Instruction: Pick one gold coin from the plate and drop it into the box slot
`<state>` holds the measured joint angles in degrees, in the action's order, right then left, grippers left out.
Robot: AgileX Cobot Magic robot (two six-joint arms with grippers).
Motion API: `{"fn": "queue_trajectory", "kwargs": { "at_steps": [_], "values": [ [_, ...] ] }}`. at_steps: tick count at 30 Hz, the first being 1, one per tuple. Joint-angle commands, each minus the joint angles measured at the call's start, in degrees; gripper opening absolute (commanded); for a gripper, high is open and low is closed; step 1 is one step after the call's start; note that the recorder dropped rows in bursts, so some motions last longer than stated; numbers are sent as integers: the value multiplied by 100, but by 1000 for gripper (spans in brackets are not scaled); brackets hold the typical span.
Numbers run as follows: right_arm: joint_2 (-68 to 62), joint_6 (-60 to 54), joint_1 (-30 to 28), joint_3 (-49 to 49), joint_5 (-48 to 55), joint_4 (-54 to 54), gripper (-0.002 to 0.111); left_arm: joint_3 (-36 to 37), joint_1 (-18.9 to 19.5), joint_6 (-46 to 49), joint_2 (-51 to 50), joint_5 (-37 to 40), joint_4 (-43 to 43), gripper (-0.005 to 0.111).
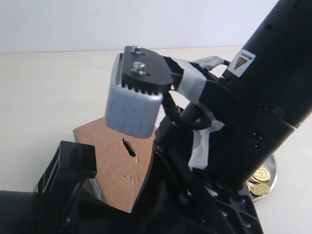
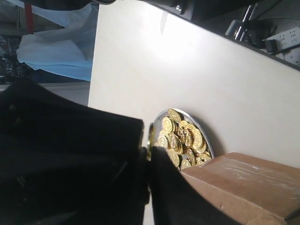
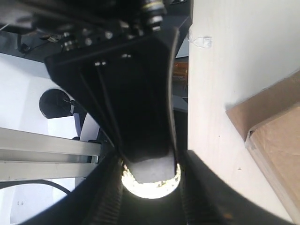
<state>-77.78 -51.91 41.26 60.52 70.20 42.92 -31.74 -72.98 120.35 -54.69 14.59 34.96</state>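
The left arm's black fingers are pressed nearly together on 1 thin gold coin. It is held edge-on, so only a narrow gold sliver shows between them. Beyond the fingers lies the round shiny silver metal plate, heaped with a pile of gold coins. Just beside the plate stands the creased brown cardboard box. How high the held coin hangs cannot be told from this view.

In the exterior view the box rests on the cream counter. The short ragged dark slot shows in its top face, with nothing in it. A bulky black robot arm, wrapped with white tape and carrying a grey camera housing, fills the middle and right of that view. It hides 1 side of the box and most of the plate, where only a few gold coins peek out at the rim. The right arm's dark fingers are at the bottom middle there.

The right arm's black fingers hang over the counter's edge, well apart from the box corner. They are partly open, and a gold coin shows between them.
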Motion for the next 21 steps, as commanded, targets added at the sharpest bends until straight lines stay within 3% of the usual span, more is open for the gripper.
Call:
{"fn": "queue_trajectory", "kwargs": {
  "at_steps": [1, 12, 15, 21],
  "values": [
    [38, -38, 9, -9, -24, 113, 31, -22, -41, -11, 0, -6, 8, 0],
    [66, 207, 9, -9, -24, -184, 31, -22, -41, -132, 0, -6, 8, 0],
    [170, 635, 9, -9, -24, -916, 31, -22, -41, -278, 0, -6, 8, 0],
    [921, 2438, 9, -9, -1468, -3594, 31, -22, 115, -1230, 0, -376, 19, 0]
  ]
}}
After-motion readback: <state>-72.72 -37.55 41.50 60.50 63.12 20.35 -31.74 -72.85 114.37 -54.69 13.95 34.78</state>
